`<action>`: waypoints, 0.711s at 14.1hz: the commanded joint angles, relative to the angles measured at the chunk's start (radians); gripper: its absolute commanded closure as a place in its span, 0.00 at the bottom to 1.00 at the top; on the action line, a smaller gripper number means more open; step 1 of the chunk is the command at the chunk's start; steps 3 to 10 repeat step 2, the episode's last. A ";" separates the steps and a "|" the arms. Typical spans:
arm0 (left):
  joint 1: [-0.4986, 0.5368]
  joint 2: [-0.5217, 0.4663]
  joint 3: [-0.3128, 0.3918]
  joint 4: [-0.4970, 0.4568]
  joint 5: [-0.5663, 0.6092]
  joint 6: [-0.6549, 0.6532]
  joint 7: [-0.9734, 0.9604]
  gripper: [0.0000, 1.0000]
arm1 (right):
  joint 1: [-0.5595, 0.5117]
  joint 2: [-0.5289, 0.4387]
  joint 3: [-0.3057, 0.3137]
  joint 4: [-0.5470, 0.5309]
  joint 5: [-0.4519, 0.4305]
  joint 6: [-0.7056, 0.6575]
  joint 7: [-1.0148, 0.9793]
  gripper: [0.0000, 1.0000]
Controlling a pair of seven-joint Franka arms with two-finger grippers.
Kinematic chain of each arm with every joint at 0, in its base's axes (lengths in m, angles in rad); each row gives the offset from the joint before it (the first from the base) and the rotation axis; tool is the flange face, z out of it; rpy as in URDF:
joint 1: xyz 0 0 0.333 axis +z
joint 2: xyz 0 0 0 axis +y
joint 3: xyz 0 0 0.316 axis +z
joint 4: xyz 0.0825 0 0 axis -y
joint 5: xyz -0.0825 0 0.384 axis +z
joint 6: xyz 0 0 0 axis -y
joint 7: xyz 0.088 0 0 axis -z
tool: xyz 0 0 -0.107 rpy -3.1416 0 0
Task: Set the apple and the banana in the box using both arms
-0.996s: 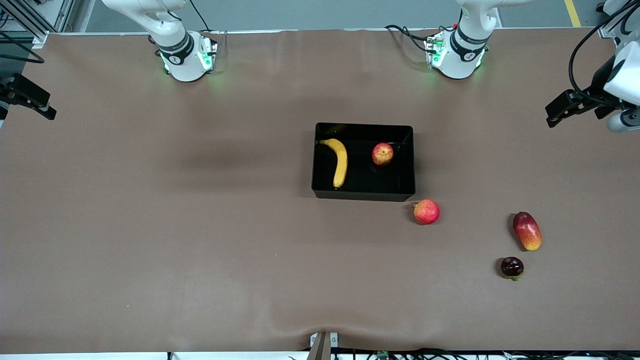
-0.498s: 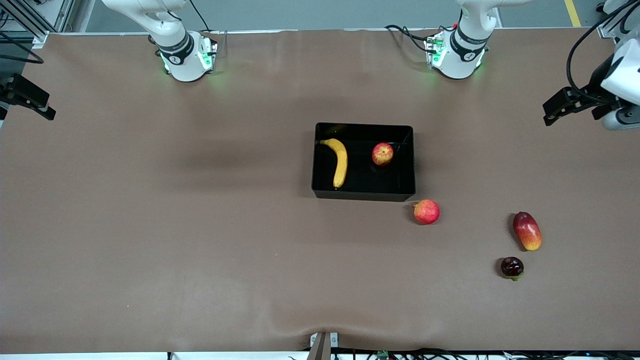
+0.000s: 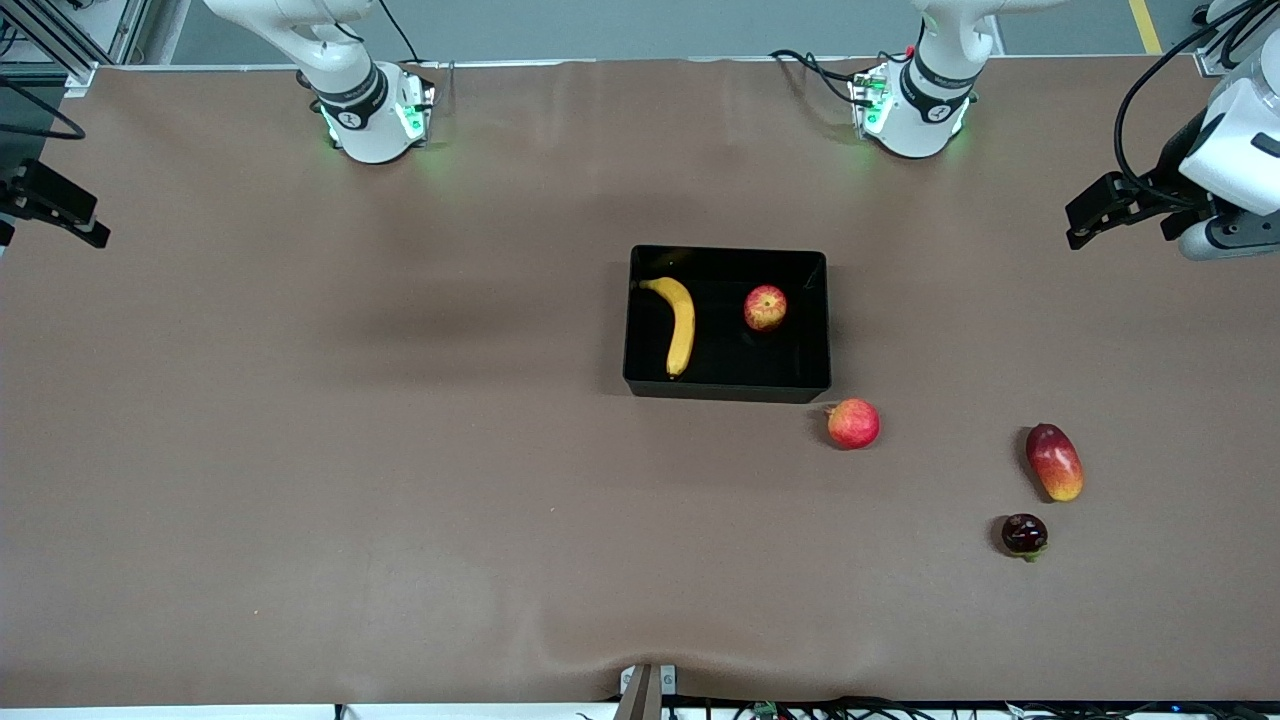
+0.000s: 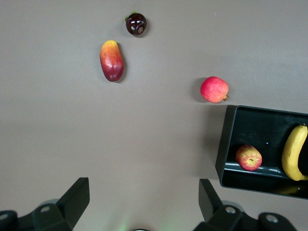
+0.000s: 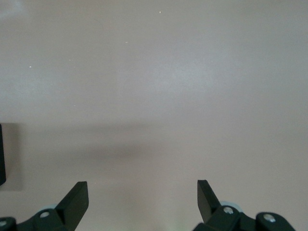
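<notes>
The box sits mid-table, holding the banana toward the right arm's end and the apple toward the left arm's end, the two well apart. Both are far from either hand: the left gripper hangs, fingers spread and empty, over the left arm's end of the table. The right gripper is up over the right arm's end, likewise spread and empty.

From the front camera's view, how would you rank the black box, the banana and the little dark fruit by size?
1. The box, largest.
2. The banana, lying in it.
3. The dark fruit, smallest.
</notes>
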 commanded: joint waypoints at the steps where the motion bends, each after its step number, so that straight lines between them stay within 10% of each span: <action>1: 0.005 -0.007 0.002 0.009 -0.015 -0.014 0.003 0.00 | -0.009 0.020 0.007 0.014 0.000 0.000 0.010 0.00; 10: 0.006 -0.007 0.002 0.014 -0.015 -0.014 -0.001 0.00 | -0.008 0.020 0.007 0.014 0.002 -0.001 0.010 0.00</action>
